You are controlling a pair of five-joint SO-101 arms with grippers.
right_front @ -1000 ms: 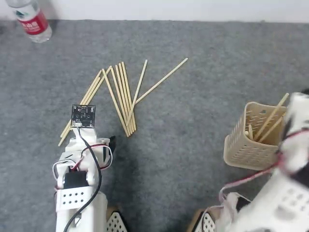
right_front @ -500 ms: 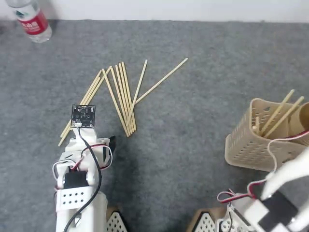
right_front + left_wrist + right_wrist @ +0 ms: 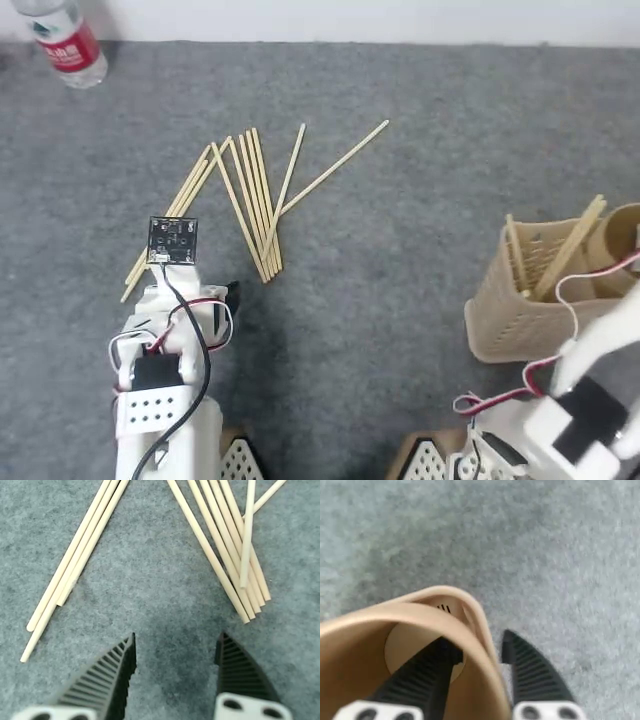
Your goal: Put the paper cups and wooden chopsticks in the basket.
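Your right gripper [image 3: 478,643] clamps the paper cup [image 3: 365,665] by its wall, at the right edge of the high view, against the basket [image 3: 510,320]. Your left gripper [image 3: 175,645] hangs spread wide over the carpet [image 3: 400,330], near the loose chopsticks [image 3: 250,195] left of centre.

table layout, seen from above
wooden chopsticks [image 3: 250,195] lie fanned left of centre, a water bottle [image 3: 65,40] behind them at the far left corner; left gripper [image 3: 177,645] just in front of their near ends; basket [image 3: 505,325] at right, upright chopsticks [image 3: 570,247] in it, paper cup [image 3: 625,230] at its right side.
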